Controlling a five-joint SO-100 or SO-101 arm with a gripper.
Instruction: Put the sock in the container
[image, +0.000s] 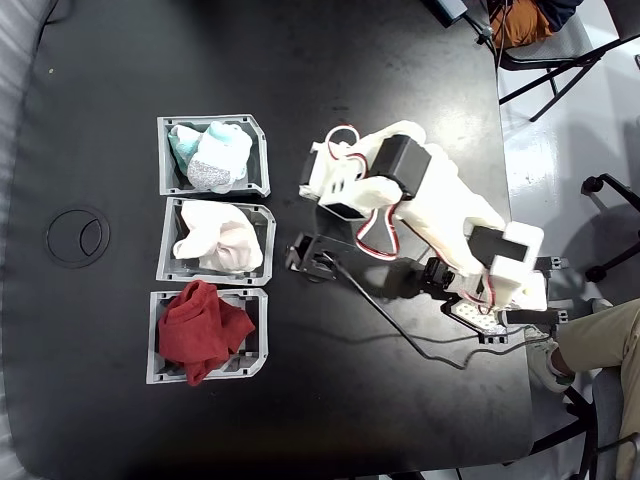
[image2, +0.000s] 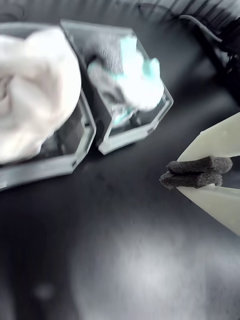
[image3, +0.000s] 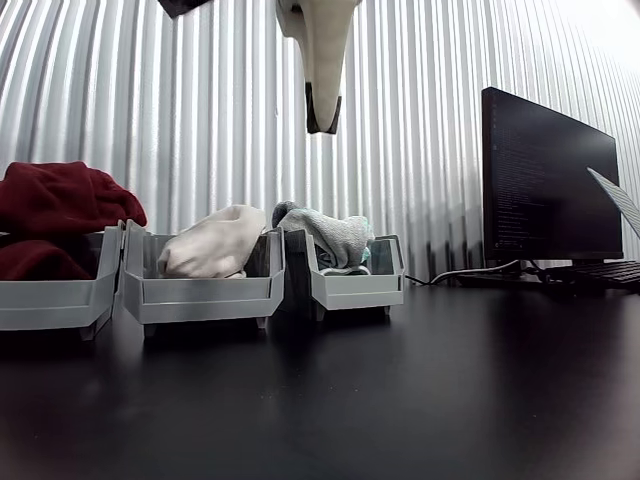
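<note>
The sock (image: 222, 163), white with a grey patch, lies in the container (image: 263, 150), the top grey bin in the fixed view, on teal-and-white fabric (image: 184, 145). The other view shows the sock (image3: 332, 236) heaped above the rim of the rightmost bin, the container (image3: 356, 289). Blurred in the wrist view, the sock (image2: 137, 90) fills the container (image2: 131, 138). My gripper (image2: 175, 173) is shut, its foam pads (image2: 200, 164) pressed together with nothing between them. It hangs over bare table right of the bins (image: 312, 182) and high above the table (image3: 322, 122).
A middle bin holds plain white cloth (image: 220, 240) and the bottom bin red cloth (image: 203, 330). A small black camera (image: 310, 255) with a cable sits on my arm right of the bins. A monitor (image3: 550, 180) stands on the right. A person's leg (image: 600, 340) is beside the table.
</note>
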